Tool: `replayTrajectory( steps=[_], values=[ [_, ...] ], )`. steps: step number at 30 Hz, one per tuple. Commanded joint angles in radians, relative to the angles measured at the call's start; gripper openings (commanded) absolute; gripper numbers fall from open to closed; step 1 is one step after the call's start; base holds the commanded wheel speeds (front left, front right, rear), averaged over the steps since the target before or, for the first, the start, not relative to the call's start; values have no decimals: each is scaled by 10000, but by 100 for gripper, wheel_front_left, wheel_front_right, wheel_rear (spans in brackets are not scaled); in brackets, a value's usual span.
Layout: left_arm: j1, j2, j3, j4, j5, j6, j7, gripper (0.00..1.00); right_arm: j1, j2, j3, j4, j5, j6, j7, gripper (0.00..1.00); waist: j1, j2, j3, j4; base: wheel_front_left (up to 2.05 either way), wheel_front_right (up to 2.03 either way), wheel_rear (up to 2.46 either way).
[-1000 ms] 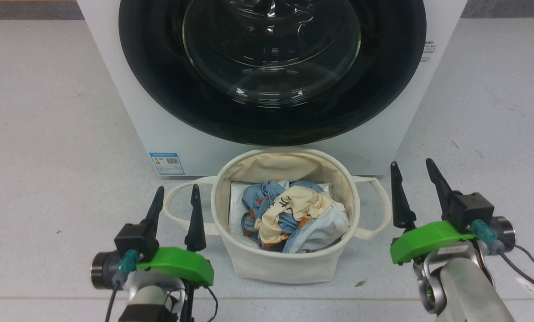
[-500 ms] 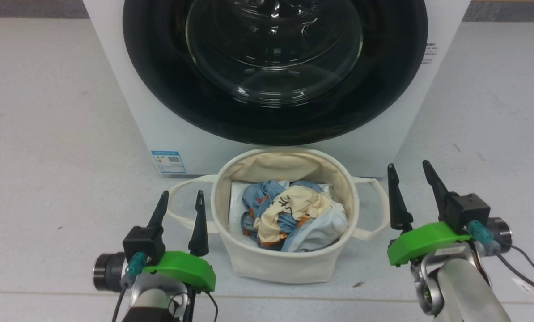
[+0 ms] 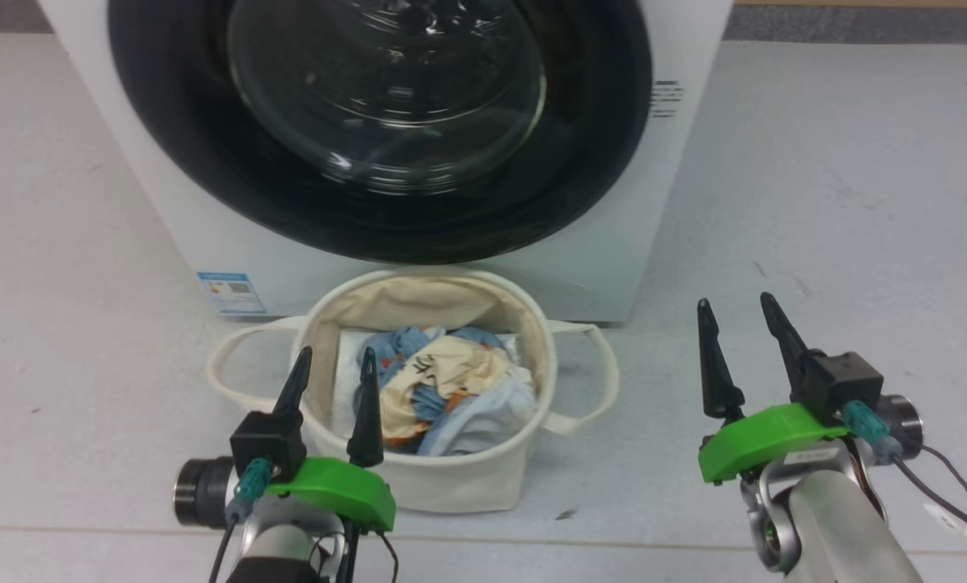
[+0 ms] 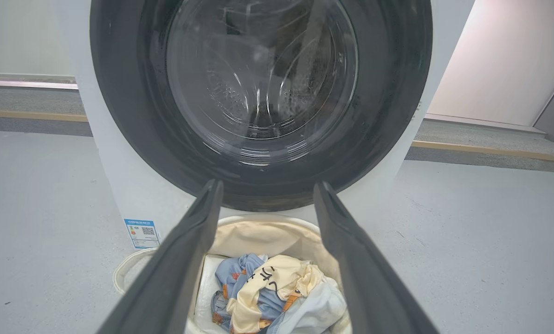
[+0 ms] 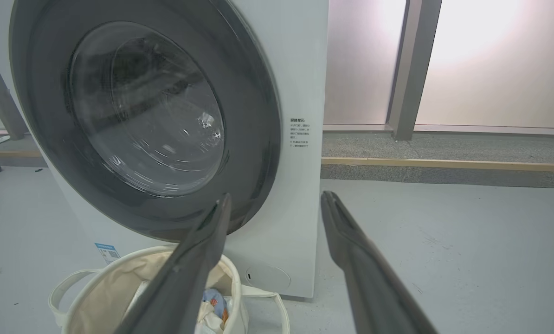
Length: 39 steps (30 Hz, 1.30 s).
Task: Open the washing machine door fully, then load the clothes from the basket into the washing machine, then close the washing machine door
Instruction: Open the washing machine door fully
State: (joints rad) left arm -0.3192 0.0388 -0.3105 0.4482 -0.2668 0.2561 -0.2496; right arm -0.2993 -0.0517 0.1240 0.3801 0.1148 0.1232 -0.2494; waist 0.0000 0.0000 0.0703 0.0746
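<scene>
The white washing machine [image 3: 589, 259] stands ahead with its round black door [image 3: 605, 154] shut flat against the front, the glass bowl [image 3: 386, 89] bulging at its centre. On the floor before it sits the cream basket [image 3: 451, 482], holding the clothes [image 3: 443, 389]: blue with orange spots, cream with dark marks, pale blue-white. My left gripper [image 3: 335, 363] hangs open just in front of the basket's near left rim. My right gripper [image 3: 733, 312] is open over bare floor to the right of the basket. In the left wrist view the door [image 4: 119, 116] and clothes [image 4: 272, 287] lie ahead.
A blue label [image 3: 231, 292] sits low on the machine's left front. Grey floor [image 3: 840, 210] spreads to both sides. A white liner sheet [image 3: 342, 380] lies under the clothes. In the right wrist view, a pale wall [image 5: 490, 60] and a grey post [image 5: 409, 65] rise behind the machine.
The whole head view has shifted: machine and basket now sit further left in it, so the camera turned right. Both grippers stay open and nearly unmoved in the view.
</scene>
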Motion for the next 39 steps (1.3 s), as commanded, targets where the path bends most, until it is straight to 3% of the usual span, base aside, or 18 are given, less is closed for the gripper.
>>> replayTrajectory(
  steps=[1,13,23,24,25,34,39],
  values=[
    [-307,114,266,-246,34,69,-122,100,-255,14,250,-281,-66,75,-124,100,0,0,33,8,135,111,-246],
    [-354,114,526,-508,-147,44,-122,100,-365,15,140,-446,58,75,-124,100,0,0,189,50,117,100,-217],
    [-410,114,533,-434,-56,48,-122,100,-347,15,170,-1022,421,75,-124,100,0,0,282,33,36,36,-72],
    [-414,114,531,-430,-56,50,-122,100,-344,15,200,-1063,443,75,-124,90,0,0,299,34,0,0,0],
    [-420,114,529,-431,-59,51,-122,100,-349,15,259,-1138,494,75,-124,0,0,0,320,37,0,0,0],
    [-585,114,420,-516,-111,84,-122,100,-515,15,145,-1325,1202,75,-124,0,0,0,682,142,0,0,0],
    [-733,114,350,-666,-119,108,-122,100,-956,15,-237,-658,3572,75,-124,0,0,0,1021,232,0,0,0]
  ],
)
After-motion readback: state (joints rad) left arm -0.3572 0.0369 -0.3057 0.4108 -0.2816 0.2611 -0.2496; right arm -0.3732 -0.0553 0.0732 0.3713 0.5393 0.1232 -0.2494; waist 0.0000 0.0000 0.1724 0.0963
